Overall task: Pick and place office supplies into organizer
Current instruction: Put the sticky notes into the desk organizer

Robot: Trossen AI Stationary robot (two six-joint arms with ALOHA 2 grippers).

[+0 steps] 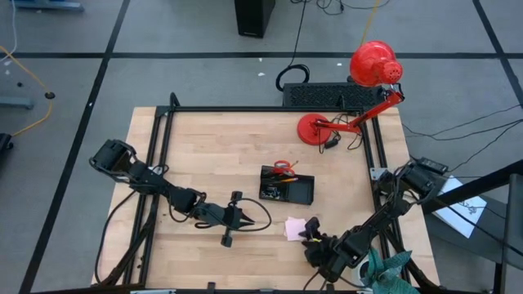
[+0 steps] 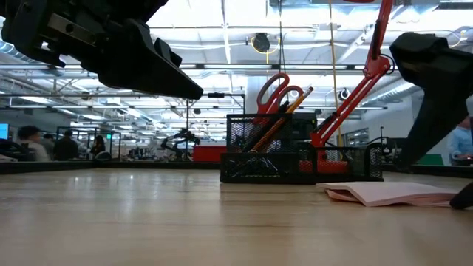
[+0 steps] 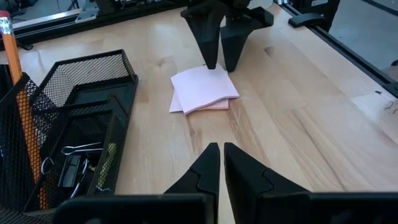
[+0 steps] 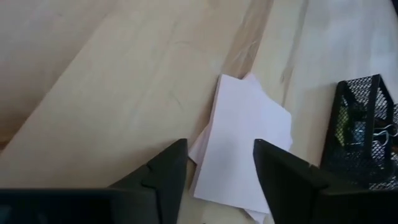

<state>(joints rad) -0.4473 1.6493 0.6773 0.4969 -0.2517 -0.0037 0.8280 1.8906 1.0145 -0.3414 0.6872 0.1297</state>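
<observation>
The black mesh organizer [image 1: 286,186] stands mid-table. Red scissors [image 2: 277,89], pencils [image 2: 292,111] and pens stand upright in it. Binder clips [image 3: 74,162] and a small yellow piece [image 3: 107,163] lie in its low tray. The pink sticky-note pad [image 1: 294,228] lies flat on the wood, toward the near edge from the organizer. My right gripper [image 4: 221,155] is open, with its fingers on either side of the pad's near edge. My left gripper [image 3: 219,162] is shut and hangs above the table left of the pad, pointing at it. My right gripper comes at the pad's edge [image 3: 217,70] slanting down from the table's near right, with one finger [image 3: 208,37] on either side of that edge. I cannot tell whether its fingertips touch the pad. The pad lies flat on the table.
A red desk lamp stands on its round base [image 1: 315,129] near the far right corner, with a black keyboard [image 1: 327,94] beyond the edge. Teal cloth [image 1: 392,265] lies by the right arm. Black frame rails [image 1: 163,131] border the table. Bare wood lies left of the organizer.
</observation>
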